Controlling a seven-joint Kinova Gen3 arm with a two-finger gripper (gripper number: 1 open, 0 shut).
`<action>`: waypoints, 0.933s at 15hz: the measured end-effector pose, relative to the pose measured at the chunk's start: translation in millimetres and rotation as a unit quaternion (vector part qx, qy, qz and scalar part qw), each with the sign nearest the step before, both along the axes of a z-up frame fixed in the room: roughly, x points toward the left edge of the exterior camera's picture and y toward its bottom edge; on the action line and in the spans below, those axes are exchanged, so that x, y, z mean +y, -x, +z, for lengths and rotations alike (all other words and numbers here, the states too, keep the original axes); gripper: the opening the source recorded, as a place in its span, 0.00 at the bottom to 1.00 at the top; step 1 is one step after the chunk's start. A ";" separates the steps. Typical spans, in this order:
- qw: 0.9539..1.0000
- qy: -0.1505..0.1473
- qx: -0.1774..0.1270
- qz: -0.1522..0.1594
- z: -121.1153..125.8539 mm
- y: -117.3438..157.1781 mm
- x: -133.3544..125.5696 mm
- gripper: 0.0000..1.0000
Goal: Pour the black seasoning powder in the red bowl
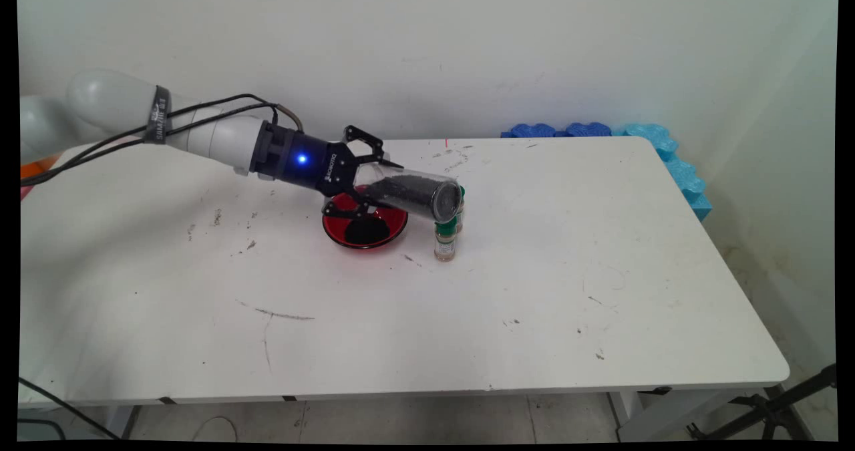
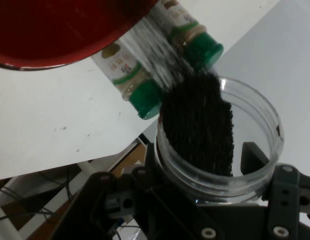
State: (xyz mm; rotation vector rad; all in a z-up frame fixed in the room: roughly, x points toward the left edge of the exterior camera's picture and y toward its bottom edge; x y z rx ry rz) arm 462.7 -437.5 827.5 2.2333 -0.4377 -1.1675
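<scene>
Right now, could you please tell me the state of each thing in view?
pincer: shut on the clear jar, held over the table.
clear jar: tipped on its side, part full of dark grains.
red bowl: upright on the table, dark grains inside.
two green-capped bottles: upright, caps on, beside the bowl.

The clear jar [image 1: 411, 194] is showing black grains [image 2: 197, 127], the bowl [image 1: 394, 227] is glowing red, the little bottles [image 1: 445, 240] are wearing green caps [image 2: 144, 100], and the table [image 1: 467, 304] is looking scuffed white.
</scene>
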 end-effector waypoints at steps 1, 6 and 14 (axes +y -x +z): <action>1.000 0.000 0.001 0.002 0.4 0.1 -0.9 0.00; 1.000 -0.002 0.005 0.004 1.0 1.1 -2.2 0.00; 1.000 -0.002 0.007 0.005 1.2 4.2 -3.8 0.00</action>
